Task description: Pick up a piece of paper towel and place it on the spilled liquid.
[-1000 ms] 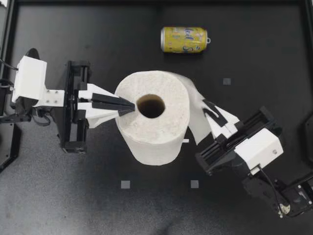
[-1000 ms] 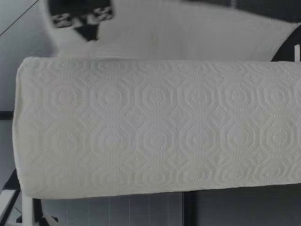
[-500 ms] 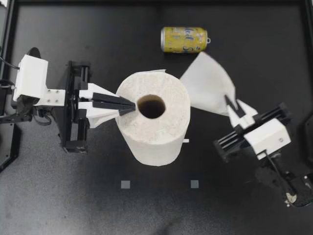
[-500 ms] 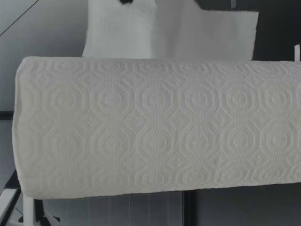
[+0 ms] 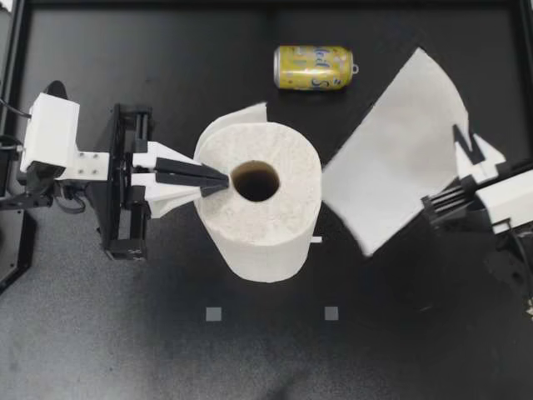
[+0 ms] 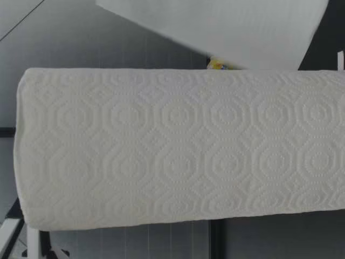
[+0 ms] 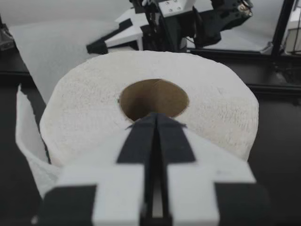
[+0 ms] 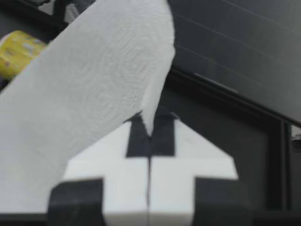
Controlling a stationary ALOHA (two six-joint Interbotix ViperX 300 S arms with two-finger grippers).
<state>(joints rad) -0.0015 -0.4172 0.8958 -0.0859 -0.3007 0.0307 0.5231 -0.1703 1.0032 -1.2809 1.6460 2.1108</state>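
Note:
A white paper towel roll (image 5: 275, 225) stands upright mid-table. My left gripper (image 5: 218, 179) is shut, its tips resting on the roll's top at the rim of the cardboard core (image 7: 154, 96). My right gripper (image 5: 464, 143) is shut on a corner of a loose towel sheet (image 5: 396, 179), which hangs free in the air to the right of the roll. In the right wrist view the sheet (image 8: 94, 80) rises from between the closed fingers (image 8: 164, 136). In the low view the roll (image 6: 178, 145) fills the foreground with the sheet (image 6: 232, 27) behind it. I see no spilled liquid.
A yellow can (image 5: 314, 67) lies on its side at the far middle of the black table (image 5: 125, 333). A loose flap of towel (image 5: 241, 118) sticks out from the roll's far-left side. Small grey squares (image 5: 214, 314) mark the mat.
My right gripper has pulled the sheet off the roll and carried it right and farther back; the sheet now hangs free. The left gripper and the roll have stayed put.

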